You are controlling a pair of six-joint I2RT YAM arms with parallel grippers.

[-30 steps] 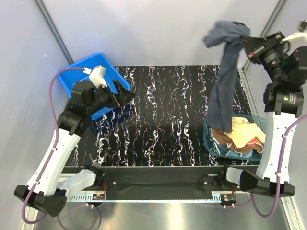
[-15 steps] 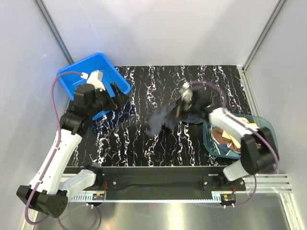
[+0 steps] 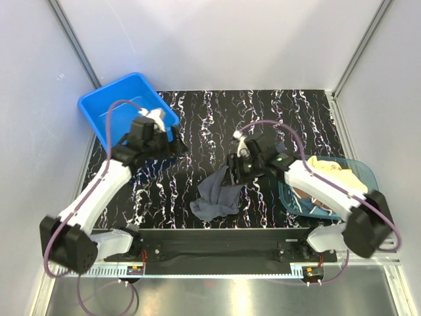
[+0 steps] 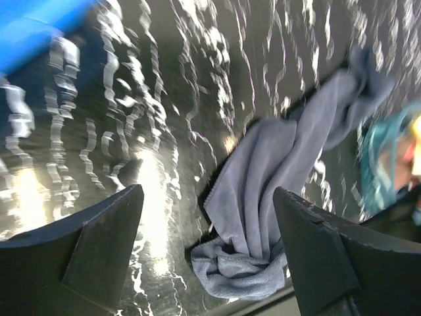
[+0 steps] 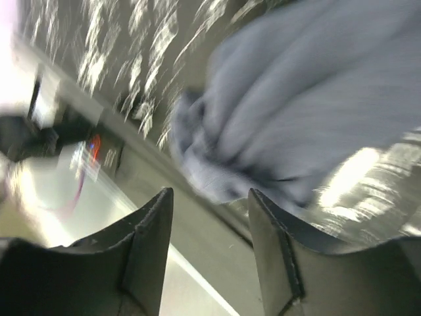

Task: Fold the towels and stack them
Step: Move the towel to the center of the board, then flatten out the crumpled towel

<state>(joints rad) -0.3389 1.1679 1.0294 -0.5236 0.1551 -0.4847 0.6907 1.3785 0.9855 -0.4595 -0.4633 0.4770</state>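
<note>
A dark navy-grey towel [image 3: 217,194] lies crumpled on the black marbled table [image 3: 197,118], close to its front edge. In the left wrist view the same grey towel [image 4: 283,171] stretches away in folds. My right gripper [image 3: 231,168] hovers well above the towel's middle, open, with nothing between its fingers [image 5: 148,250]; the grey towel [image 5: 309,118] shows blurred beyond them. My left gripper [image 3: 172,143] is open over bare table to the left of the towel, its fingers [image 4: 99,243] wide apart. Yellow [image 3: 331,169] and brown [image 3: 304,192] towels sit in the bowl.
A translucent teal bowl [image 3: 365,174] stands at the table's right front, partly under my right arm. A blue plastic tub [image 3: 112,105] sits at the back left corner, just behind my left gripper. Grey walls enclose the table.
My right arm swung down from high at the back right to mid-table, let the grey towel drop onto the table and opened. My left gripper moved down.
</note>
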